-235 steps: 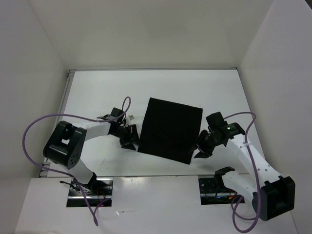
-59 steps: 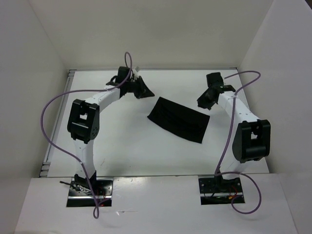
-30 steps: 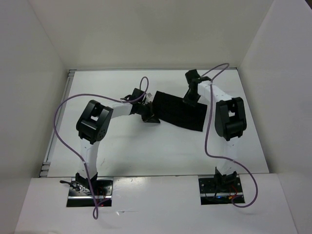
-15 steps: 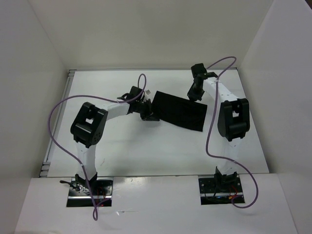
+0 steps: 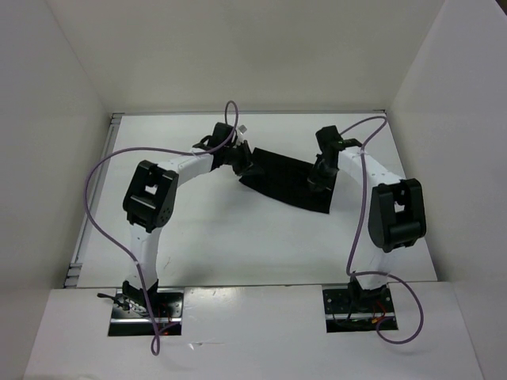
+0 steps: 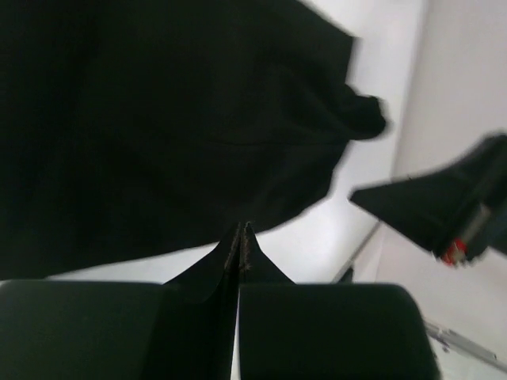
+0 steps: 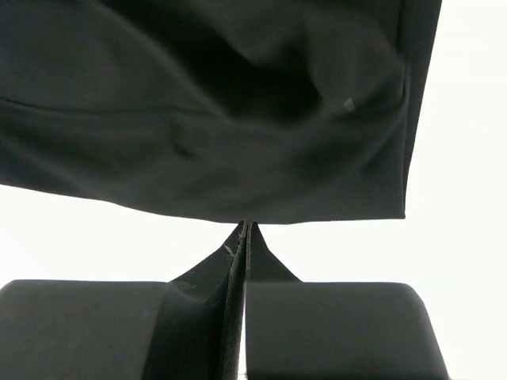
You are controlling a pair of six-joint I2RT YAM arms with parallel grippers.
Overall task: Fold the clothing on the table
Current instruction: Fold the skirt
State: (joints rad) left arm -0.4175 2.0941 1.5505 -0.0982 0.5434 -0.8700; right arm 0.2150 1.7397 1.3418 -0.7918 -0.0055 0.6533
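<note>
The clothing (image 5: 285,179) is a plain black fabric lying as a slanted, folded strip at the back middle of the white table (image 5: 198,237). My left gripper (image 5: 242,161) is at the strip's left end, jaws shut. In the left wrist view its tips (image 6: 242,229) meet the edge of the clothing (image 6: 158,119) with nothing showing between them. My right gripper (image 5: 318,182) is over the strip's right part, also shut. In the right wrist view its tips (image 7: 245,226) touch the hem of the clothing (image 7: 206,119).
White walls enclose the table on the left, back and right. A thin metal edge strip (image 5: 111,158) runs along the left side. Purple cables (image 5: 99,170) arc over both arms. The arm bases (image 5: 146,305) sit at the near edge.
Over the last second my left gripper moved up to the strip's left end and my right gripper came down onto its right part. The fabric's left end shifted slightly.
</note>
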